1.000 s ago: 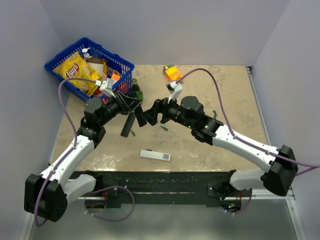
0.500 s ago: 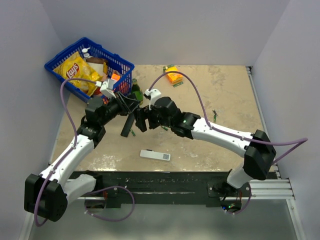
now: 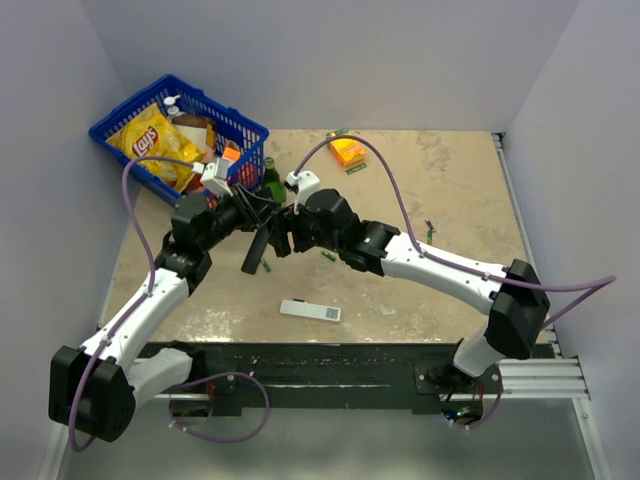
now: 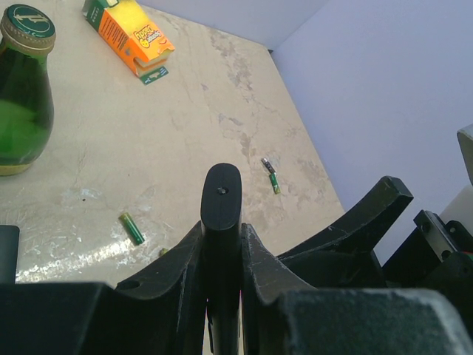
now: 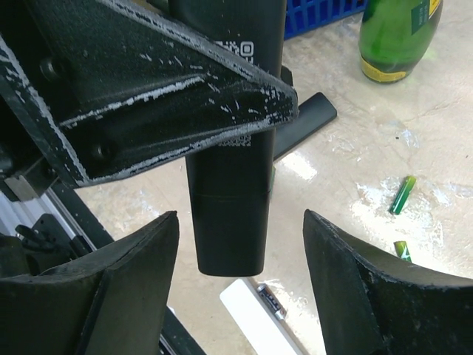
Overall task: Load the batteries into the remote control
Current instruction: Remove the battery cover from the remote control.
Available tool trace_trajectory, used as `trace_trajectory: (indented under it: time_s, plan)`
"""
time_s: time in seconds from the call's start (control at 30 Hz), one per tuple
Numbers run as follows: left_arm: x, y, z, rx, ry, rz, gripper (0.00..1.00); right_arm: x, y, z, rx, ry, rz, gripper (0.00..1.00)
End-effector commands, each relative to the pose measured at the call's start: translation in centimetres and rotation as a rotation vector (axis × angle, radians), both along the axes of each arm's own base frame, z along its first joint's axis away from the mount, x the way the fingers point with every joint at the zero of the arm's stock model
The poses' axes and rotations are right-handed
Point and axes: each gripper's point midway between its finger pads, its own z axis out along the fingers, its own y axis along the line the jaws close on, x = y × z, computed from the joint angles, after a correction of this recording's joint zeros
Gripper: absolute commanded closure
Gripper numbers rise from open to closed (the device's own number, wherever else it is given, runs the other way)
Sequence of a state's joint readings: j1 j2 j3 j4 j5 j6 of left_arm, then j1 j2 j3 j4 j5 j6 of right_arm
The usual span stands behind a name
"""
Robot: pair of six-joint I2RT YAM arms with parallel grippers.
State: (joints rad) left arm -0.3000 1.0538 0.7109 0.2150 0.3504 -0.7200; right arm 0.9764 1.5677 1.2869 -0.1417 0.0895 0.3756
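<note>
The slim black remote control (image 3: 256, 250) hangs tilted above the table, and my left gripper (image 3: 262, 222) is shut on its upper part. In the left wrist view the remote control (image 4: 221, 200) sticks out between the two fingers. My right gripper (image 5: 240, 251) is open, one finger on each side of the remote control's (image 5: 233, 214) lower end without touching it. Small green batteries lie loose on the table (image 3: 327, 256) (image 3: 267, 266) (image 4: 133, 228) (image 4: 272, 177) (image 5: 403, 194).
A flat white remote (image 3: 310, 311) lies near the front edge. A green bottle (image 3: 270, 178) stands just behind the grippers, beside a blue basket (image 3: 120, 125) of snacks. An orange box (image 3: 347, 149) sits at the back. A flat black piece (image 5: 307, 122) lies under the remote.
The right arm has swung left to the held remote, and its jaws have narrowed somewhat around the remote's end. The left arm and the remote have stayed put.
</note>
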Motion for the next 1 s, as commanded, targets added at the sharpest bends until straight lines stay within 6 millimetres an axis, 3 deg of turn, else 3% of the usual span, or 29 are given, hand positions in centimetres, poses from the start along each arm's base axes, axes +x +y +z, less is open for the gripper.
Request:
trace_trajectory:
  time_s: [0.0, 0.67, 0.97]
  plan:
    - [0.6, 0.2, 2.8, -0.009, -0.077, 0.008, 1.00, 1.1, 1.1, 2.3, 0.038, -0.059, -0.016, 0.31]
    - [0.7, -0.3, 2.3, -0.009, -0.061, -0.013, 1.00, 1.2, 1.9, 2.7, 0.050, -0.059, 0.000, 0.45]
    - [0.6, -0.2, 2.3, -0.009, -0.061, -0.012, 1.00, 1.3, 2.0, 1.5, 0.020, -0.043, -0.002, 0.55]
